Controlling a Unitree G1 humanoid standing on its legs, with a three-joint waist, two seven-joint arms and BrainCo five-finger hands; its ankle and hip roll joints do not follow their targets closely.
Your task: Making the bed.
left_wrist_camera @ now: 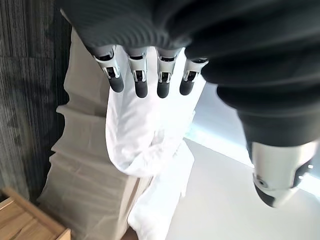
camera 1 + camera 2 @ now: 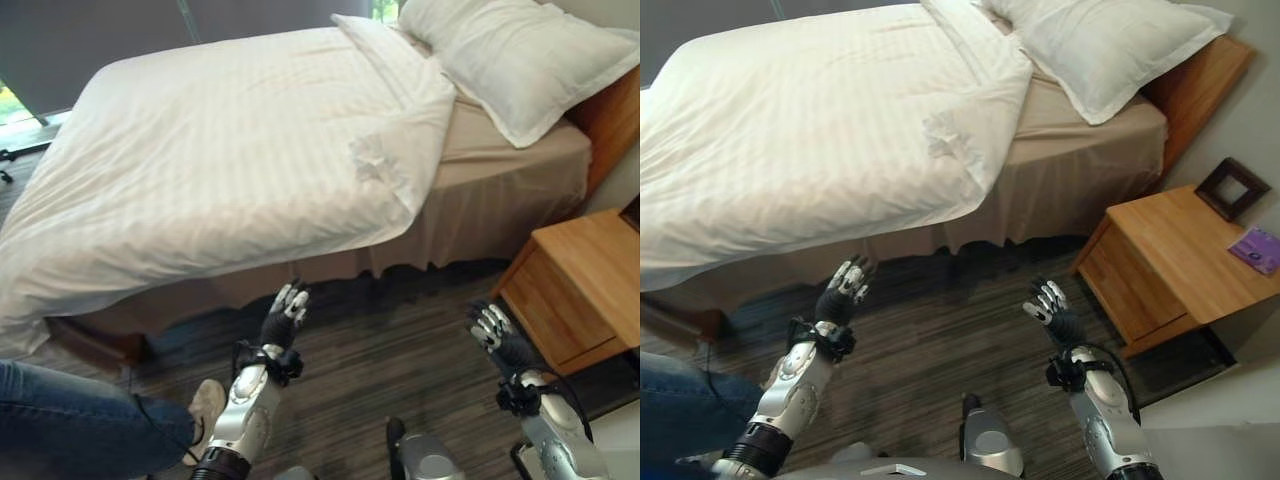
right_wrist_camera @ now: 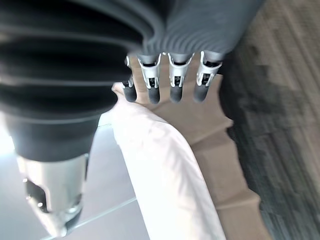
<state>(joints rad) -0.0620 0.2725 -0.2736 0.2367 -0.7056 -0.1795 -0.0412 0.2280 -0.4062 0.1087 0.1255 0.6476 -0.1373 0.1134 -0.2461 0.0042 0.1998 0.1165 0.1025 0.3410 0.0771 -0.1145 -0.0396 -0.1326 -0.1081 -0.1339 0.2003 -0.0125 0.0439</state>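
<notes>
White striped duvet (image 2: 230,150) covers most of the bed (image 2: 500,200), draped over the near side w/ its top corner folded back towards the foot end, so a strip of beige fitted sheet (image 2: 500,135) shows btwn the fold and the headboard. One white pillow (image 2: 510,55) lies at the head, on the sheet and against the wooden headboard (image 2: 612,110). Beige bed skirt (image 2: 1060,200) hangs to the dark striped carpet (image 2: 950,330). Left hand (image 2: 284,315) is raised over the carpet in front of the bed, palm away, fingers straight and relaxed, holding nothing, clear of the duvet. Right hand (image 2: 1050,305) is up at similar height, near the wooden nightstand (image 2: 1180,255), fingers likewise extended and empty. Both wrist views show straight fingers in a row w/ the bed's edge beyond. Nightstand top carries a dark picture frame (image 2: 1232,187) and a purple booklet (image 2: 1258,248). Person's leg in blue jeans (image 2: 70,415) w/ a light shoe (image 2: 205,405) sits by the robot's left side.
</notes>
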